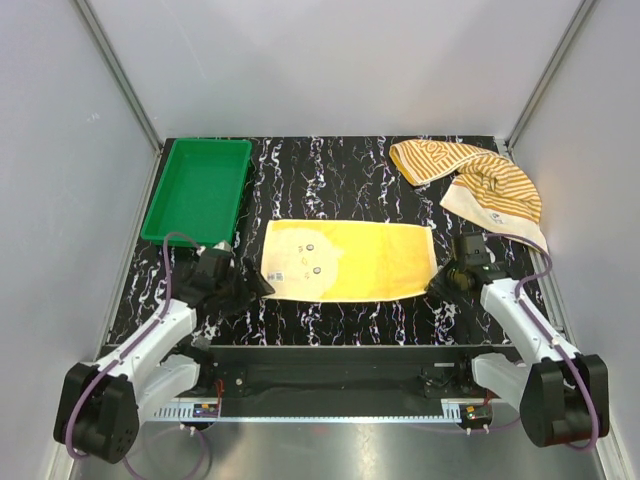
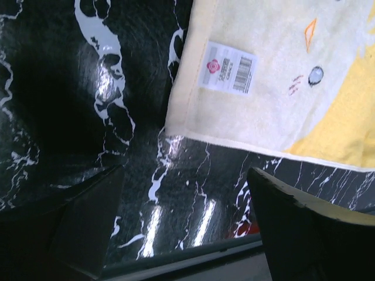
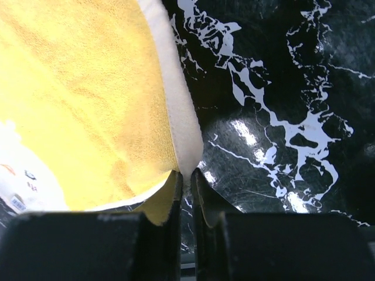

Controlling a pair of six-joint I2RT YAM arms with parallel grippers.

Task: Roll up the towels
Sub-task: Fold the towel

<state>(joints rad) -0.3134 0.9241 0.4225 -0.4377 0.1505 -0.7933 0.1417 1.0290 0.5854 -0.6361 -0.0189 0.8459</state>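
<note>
Pinching the near corner of the yellow towel (image 3: 88, 88), the right pincer (image 3: 187, 175) has its two fingers squeezed almost together. The tip of the cloth looks caught between them. I think it holds that corner so it can lift the edge and start a roll.

Across from it, the left pincer (image 2: 186, 175) is spread wide with nothing in it. It hangs over the black table (image 2: 88, 88), just short of the towel's other near corner, the one with the small white label (image 2: 227, 69). My guess is that it is getting ready to grab there, so both ends of the near edge can go up together.

The yellow towel lies flat between the two pincers and stretches away from them. Its near edge is straight and sits close to the front of the table, so there is little room to pull back. Past its far edge there is a strip of bare table, which gives room to roll the cloth away from the pincers.

Farther off, beyond the right pincer, the striped towel (image 1: 480, 180) lies in a crumpled heap, apart from the yellow one. It is not rolled yet. Beyond the left pincer sits a green tray (image 1: 200, 190), also apart. A roll pushed straight ahead should pass between the two.
</note>
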